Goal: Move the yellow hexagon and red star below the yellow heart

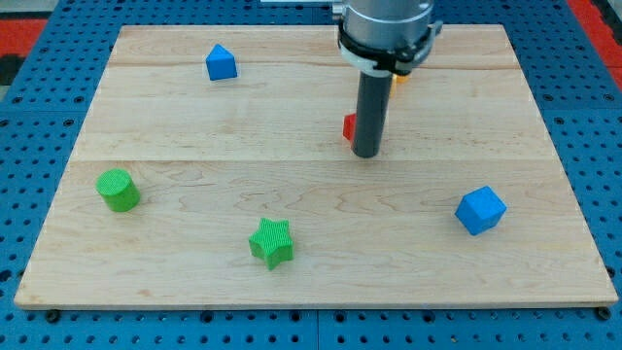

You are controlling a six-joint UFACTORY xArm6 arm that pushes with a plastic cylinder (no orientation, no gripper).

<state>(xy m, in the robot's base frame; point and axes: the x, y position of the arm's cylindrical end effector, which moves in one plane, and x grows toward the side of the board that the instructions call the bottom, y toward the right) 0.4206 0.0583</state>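
My tip (366, 154) rests on the wooden board (194, 156) right of centre, in the upper half. A red block (348, 126), mostly hidden behind the rod, peeks out at the rod's left side just above the tip; its shape cannot be made out. A sliver of a yellow-orange block (398, 79) shows at the rod's right side under the arm's collar, near the view's top; its shape is hidden. No yellow heart can be made out.
A blue block with a pointed top (222, 63) sits at the upper left. A green cylinder (118, 190) sits at the left. A green star (271, 242) lies at bottom centre. A blue cube (480, 210) sits at the right.
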